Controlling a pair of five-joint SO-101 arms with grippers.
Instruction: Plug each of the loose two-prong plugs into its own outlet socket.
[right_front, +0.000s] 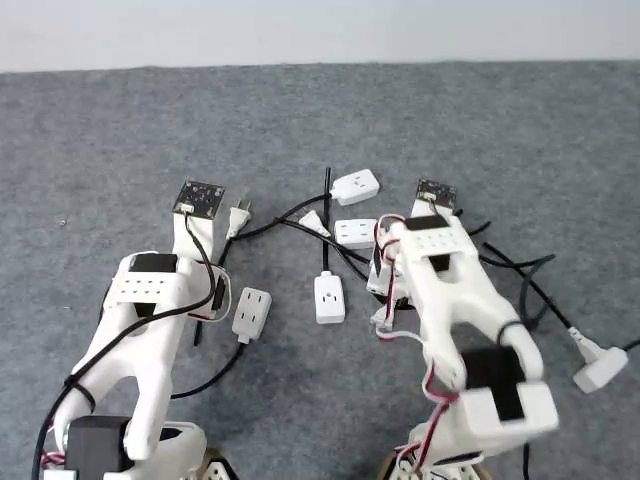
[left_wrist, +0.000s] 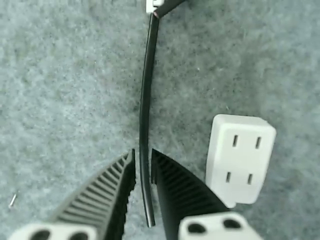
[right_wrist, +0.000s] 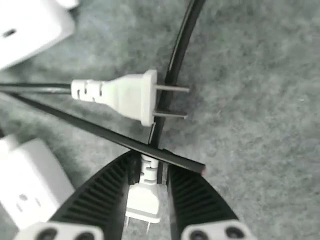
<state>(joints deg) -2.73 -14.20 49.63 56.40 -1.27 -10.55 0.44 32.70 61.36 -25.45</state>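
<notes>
Between the two arms, near the middle of the grey counter (right_front: 520, 130), white outlet blocks lie among crossing black cords: a near outlet block (right_front: 251, 311) just beside the left arm, a centre outlet block (right_front: 329, 298), and a rear outlet block (right_front: 356, 233) farther back. The left end effector (left_wrist: 142, 155) is closed down on a black cord (left_wrist: 145, 90). The right end effector (right_wrist: 149, 165) is clamped on a held plug (right_wrist: 144, 197), white and two-pronged, its prongs pointing back toward the wrist. A second plug (right_wrist: 125, 95) lies just ahead of it, its prongs resting across another cord. A third plug (right_front: 240, 212) lies near the left arm's wrist camera. Beyond the cords, a broad strip of counter runs to the far edge at a pale wall (right_front: 320, 30).
</notes>
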